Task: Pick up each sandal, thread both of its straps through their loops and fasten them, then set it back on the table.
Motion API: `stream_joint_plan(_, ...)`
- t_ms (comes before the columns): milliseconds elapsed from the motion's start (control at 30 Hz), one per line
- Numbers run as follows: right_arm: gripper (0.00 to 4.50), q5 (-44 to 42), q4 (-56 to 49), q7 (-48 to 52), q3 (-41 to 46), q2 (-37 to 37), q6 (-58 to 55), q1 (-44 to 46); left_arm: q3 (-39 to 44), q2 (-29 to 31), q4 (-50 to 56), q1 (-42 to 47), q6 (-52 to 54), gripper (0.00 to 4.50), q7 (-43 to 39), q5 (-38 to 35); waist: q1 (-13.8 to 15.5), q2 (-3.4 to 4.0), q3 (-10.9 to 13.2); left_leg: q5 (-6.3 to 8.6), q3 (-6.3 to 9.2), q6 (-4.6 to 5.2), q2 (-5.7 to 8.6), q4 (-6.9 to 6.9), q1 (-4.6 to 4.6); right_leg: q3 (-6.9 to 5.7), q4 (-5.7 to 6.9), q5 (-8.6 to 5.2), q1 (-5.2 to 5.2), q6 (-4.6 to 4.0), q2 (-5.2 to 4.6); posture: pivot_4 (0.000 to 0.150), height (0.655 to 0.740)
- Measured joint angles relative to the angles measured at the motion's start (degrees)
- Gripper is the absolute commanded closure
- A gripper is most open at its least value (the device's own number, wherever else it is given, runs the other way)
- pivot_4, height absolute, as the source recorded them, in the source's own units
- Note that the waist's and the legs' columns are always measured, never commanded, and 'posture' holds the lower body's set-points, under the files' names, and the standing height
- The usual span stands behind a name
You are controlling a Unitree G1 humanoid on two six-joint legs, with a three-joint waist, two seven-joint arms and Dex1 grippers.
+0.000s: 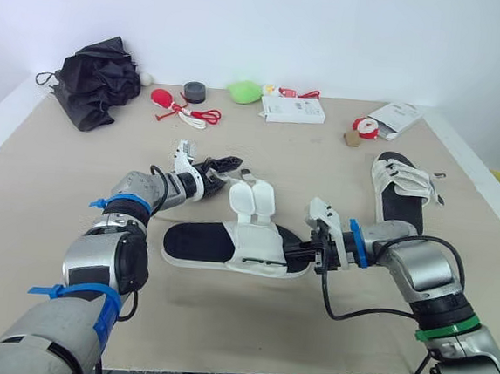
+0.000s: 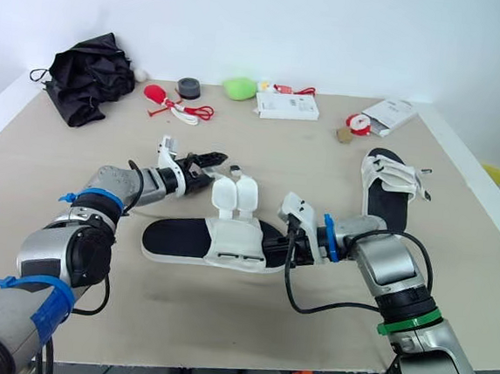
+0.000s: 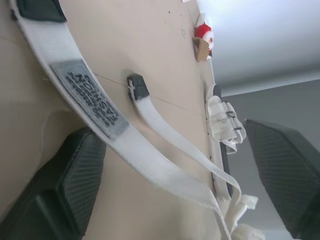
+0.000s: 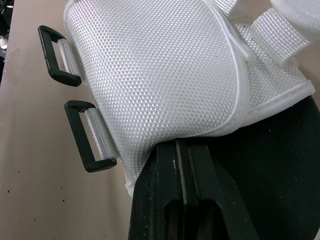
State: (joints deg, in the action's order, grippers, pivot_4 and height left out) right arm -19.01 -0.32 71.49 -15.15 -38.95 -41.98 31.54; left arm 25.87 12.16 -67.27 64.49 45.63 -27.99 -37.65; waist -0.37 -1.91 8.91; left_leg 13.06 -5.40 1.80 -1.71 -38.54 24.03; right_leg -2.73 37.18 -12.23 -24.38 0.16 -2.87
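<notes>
A sandal (image 1: 227,245) with a black sole and white mesh upper lies flat mid-table. Its two white straps (image 1: 251,199) stand up behind it. My right gripper (image 1: 314,250) is shut with its fingertips under the mesh upper (image 4: 160,65); two black loops (image 4: 84,136) hang off that upper. My left gripper (image 1: 224,163) is open just left of the straps. A white strap with a grey tag (image 3: 95,102) runs between its fingers (image 3: 65,185), resting against one. A second sandal (image 1: 400,190) lies flat at the right.
Along the table's back edge are a black folded umbrella (image 1: 96,79), red items (image 1: 183,108), a grey tape roll (image 1: 194,92), a green object (image 1: 243,91), a white box (image 1: 292,109) and a white packet (image 1: 394,119).
</notes>
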Motion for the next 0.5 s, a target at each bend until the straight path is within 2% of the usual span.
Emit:
stream_joint_plan(100,4.50,0.0,-0.1,-0.2,0.1,0.0,0.0,-0.1,0.0,0.0,-0.4,0.0,-0.2,2.76,-0.4,0.6,0.0,0.00,0.0,0.00,0.00,-0.01,0.00,0.01,0.00,-0.04,0.00,0.00,0.00,0.00,0.00,0.150,0.7400)
stream_joint_plan(200,4.50,0.0,-0.1,-0.3,0.1,0.0,0.0,-0.1,0.0,0.0,-0.4,0.0,0.3,4.43,-1.4,1.1,0.0,0.00,0.0,-0.01,0.00,-0.02,0.00,0.01,0.01,-0.12,0.00,-0.01,0.00,0.02,0.01,0.150,0.7400)
stream_joint_plan(500,4.50,0.0,0.0,-0.3,0.0,0.2,0.1,0.0,-3.2,-0.1,3.0,-1.4,1.1,4.47,-6.7,4.0,0.0,-0.01,0.0,-0.02,0.01,-0.04,0.00,0.02,0.01,-0.21,0.00,-0.02,-0.01,0.02,0.01,0.150,0.7400)
